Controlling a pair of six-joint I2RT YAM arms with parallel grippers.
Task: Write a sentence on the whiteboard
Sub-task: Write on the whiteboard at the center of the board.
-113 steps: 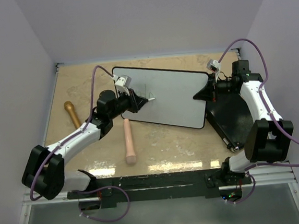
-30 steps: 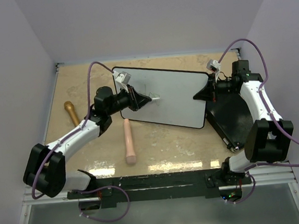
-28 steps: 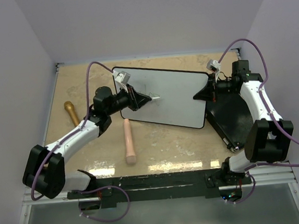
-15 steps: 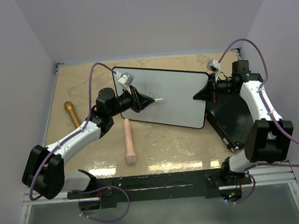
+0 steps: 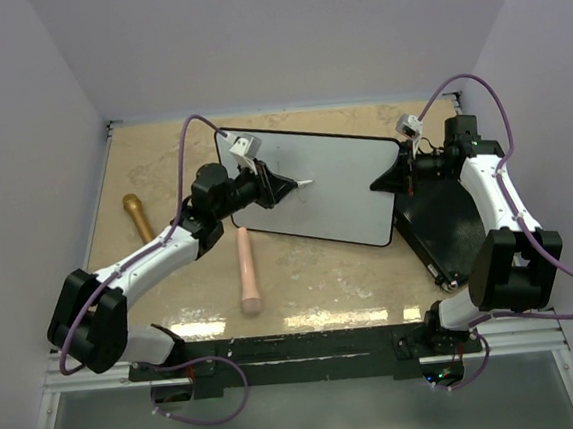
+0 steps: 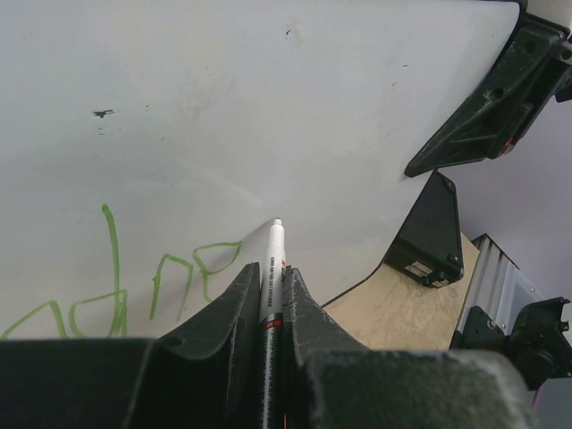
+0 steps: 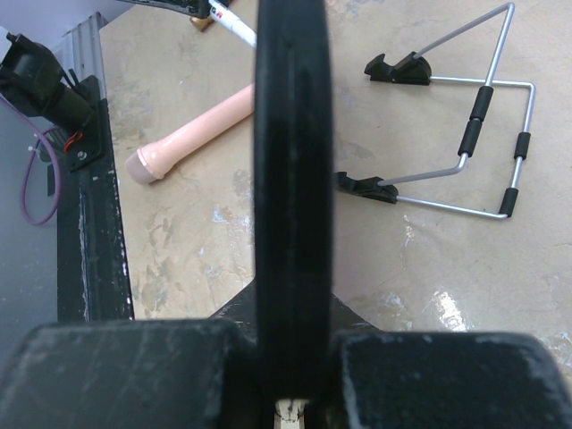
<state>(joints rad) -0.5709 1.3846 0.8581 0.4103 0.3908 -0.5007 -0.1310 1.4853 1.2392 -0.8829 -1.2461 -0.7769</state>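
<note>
- Since a second ago, the left gripper (image 5: 286,186) has slid rightward over the whiteboard (image 5: 350,194), clamped on the marker (image 6: 273,255).
- Its tip points right, just past the sentence (image 6: 116,290).
- Beyond, the right gripper (image 5: 396,177) pinches the whiteboard's right edge.

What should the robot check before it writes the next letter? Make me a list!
1. Left claw squeezing the marker: ok.
2. Marker tip touching the whiteboard: cannot tell.
3. Right claw pinching the whiteboard's edge: ok.
4. Blank board beyond the green writing for more letters: ok.
5. Nothing lying on the board in the marker's way: ok.
</note>
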